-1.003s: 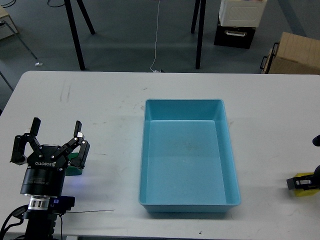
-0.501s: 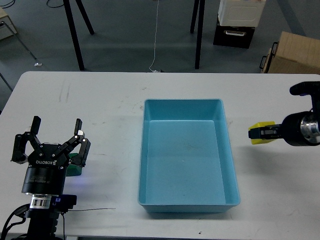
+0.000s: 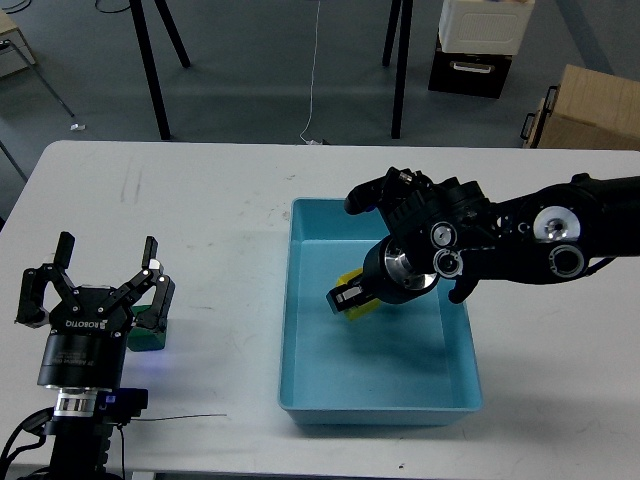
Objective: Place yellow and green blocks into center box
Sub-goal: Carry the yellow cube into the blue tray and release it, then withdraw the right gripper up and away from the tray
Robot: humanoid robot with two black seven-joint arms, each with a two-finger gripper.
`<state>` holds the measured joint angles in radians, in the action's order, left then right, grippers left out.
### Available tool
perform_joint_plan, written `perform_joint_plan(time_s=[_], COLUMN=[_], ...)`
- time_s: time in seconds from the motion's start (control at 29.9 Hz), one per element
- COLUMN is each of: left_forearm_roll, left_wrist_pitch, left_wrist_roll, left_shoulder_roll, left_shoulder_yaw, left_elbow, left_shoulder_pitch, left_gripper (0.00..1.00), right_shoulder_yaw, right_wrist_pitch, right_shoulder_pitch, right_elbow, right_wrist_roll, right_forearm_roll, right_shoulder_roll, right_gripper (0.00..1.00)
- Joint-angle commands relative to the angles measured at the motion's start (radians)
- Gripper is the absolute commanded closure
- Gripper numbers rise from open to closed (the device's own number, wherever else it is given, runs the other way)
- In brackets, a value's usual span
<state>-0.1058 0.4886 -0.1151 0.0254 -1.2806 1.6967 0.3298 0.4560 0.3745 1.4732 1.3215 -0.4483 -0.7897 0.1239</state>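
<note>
The blue box [image 3: 460, 290] sits in the middle of the white table. My right gripper [image 3: 350, 298] reaches in from the right over the box and is shut on the yellow block [image 3: 356, 303], held above the box floor near its middle. My left gripper [image 3: 105, 268] is open at the table's left, fingers spread. The green block [image 3: 150, 337] lies on the table just right of and beneath the left gripper, mostly hidden by it.
The white table [image 3: 220, 210] spans the view. Black stand legs [image 3: 150, 70], a cable, a cardboard box [image 3: 590, 110] and a black-and-white case [image 3: 475, 45] are on the floor behind the table.
My right arm has swung left from the table's right side to over the box, carrying the yellow block with it. The left gripper has barely moved.
</note>
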Motion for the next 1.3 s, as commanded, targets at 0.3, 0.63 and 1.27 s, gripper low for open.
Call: perform_joint_plan(time_s=[0.3, 0.63, 1.27], left_forearm_roll=[0.000, 0.000, -0.002], left_wrist_pitch=[0.000, 0.000, 0.000], left_wrist_roll=[0.000, 0.006, 0.008], left_shoulder_roll=[0.002, 0.008, 0.011], left_shoulder_yaw=[0.007, 0.009, 0.006], left_elbow=[0.000, 0.000, 0.001], left_shoulder_pitch=[-0.002, -0.020, -0.069], left_gripper=[0.00, 0.00, 0.00], right_shoulder_yaw=[-0.187, -0.698, -2.141], right_wrist_pitch=[-0.006, -0.017, 0.114], right_shoulder_pitch=[0.022, -0.143, -1.192], right_elbow=[-0.106, -0.249, -0.285], right_wrist_roll=[-0.003, 0.010, 0.217], right_forearm_roll=[0.020, 0.263, 1.101], right_shoulder_roll=[0.111, 0.382, 0.482], right_gripper=[0.00, 0.00, 0.00])
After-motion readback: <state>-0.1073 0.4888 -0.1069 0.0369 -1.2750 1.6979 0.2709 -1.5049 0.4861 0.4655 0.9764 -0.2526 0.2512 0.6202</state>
